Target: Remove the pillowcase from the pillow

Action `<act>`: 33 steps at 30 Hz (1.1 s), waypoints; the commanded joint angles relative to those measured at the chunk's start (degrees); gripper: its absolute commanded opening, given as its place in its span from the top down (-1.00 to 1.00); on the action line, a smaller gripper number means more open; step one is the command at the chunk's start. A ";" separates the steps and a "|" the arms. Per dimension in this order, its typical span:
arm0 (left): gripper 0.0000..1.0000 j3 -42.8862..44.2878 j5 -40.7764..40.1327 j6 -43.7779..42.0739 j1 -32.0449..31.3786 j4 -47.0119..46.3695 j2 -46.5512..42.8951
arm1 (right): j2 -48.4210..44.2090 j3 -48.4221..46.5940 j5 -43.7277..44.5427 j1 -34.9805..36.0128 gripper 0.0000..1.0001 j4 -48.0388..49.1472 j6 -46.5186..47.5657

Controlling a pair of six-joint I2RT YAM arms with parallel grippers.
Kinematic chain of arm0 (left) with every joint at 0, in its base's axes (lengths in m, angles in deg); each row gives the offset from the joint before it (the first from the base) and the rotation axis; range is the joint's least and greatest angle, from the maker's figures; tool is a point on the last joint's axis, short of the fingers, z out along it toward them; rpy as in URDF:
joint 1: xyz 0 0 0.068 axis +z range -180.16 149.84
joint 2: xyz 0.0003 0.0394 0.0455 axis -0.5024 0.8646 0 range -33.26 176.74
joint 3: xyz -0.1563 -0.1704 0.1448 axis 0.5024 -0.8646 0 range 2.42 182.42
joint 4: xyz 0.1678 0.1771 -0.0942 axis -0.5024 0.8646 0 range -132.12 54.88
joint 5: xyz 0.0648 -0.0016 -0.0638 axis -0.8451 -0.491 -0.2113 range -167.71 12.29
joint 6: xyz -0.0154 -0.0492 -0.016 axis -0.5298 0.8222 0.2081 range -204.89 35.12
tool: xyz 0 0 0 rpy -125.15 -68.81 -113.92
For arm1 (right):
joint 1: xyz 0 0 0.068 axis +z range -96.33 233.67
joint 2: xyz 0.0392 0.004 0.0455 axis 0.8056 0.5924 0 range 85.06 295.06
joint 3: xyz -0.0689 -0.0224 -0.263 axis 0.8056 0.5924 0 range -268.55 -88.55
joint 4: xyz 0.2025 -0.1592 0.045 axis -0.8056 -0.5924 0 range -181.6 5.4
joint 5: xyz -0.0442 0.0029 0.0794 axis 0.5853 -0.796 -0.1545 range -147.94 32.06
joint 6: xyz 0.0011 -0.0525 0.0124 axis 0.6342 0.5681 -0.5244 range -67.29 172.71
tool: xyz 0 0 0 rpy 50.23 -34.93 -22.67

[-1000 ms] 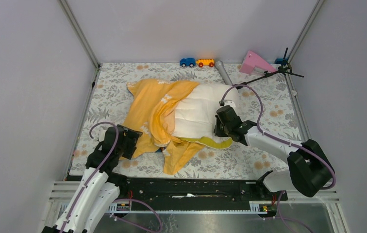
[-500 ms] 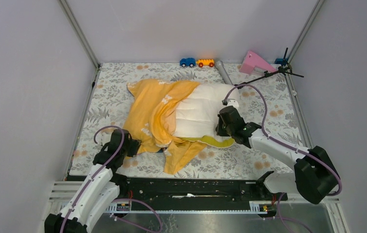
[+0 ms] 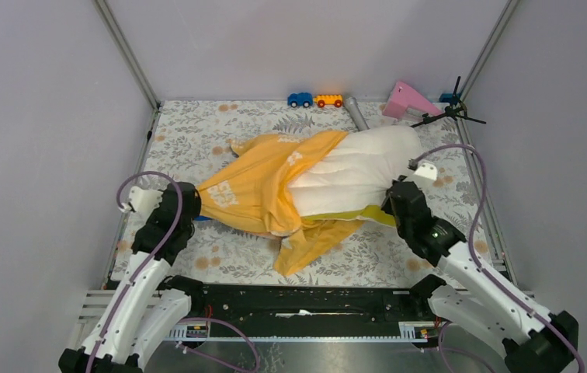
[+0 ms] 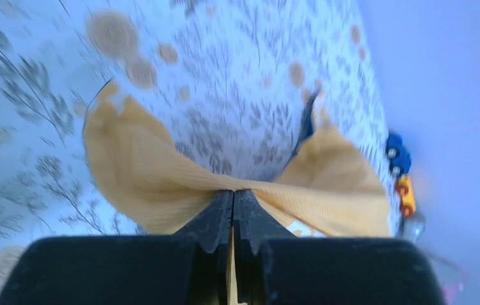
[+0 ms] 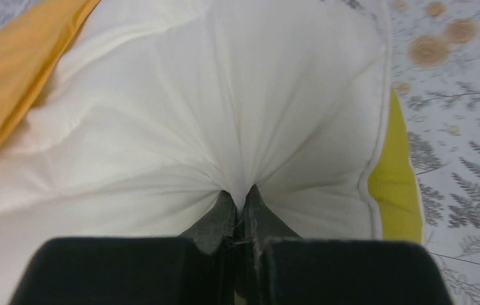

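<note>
Floral mat [image 3: 189, 132], pillow [image 3: 356, 167] half under pillowcase [image 3: 263, 183]

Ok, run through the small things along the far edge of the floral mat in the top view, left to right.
Blue toy car → orange-yellow toy car → grey cylindrical tube → pink angular plastic piece.

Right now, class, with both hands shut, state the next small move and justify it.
Probably draw the left hand leftward, away from the right hand. It is shut on the pillowcase, the right one is shut on the pillow, and the pillow's left part is covered.
</note>
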 commanded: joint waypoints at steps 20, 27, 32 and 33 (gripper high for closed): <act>0.89 11.21 -29.81 -4.27 0.64 16.64 -7.99 | -4.24 -0.45 4.96 -3.89 0.83 2.08 1.04; -0.85 7.14 10.83 -39.14 0.64 -11.85 -8.59 | 3.37 -5.32 -14.56 -3.87 -0.56 0.12 8.69; -0.98 7.23 32.38 -38.62 0.56 -14.94 -2.79 | 8.00 -9.57 -26.48 -3.70 -0.89 -3.70 11.94; -0.98 7.11 37.19 -37.56 0.55 -15.36 -0.75 | 9.19 -10.06 -28.66 -3.53 -0.92 -4.31 11.77</act>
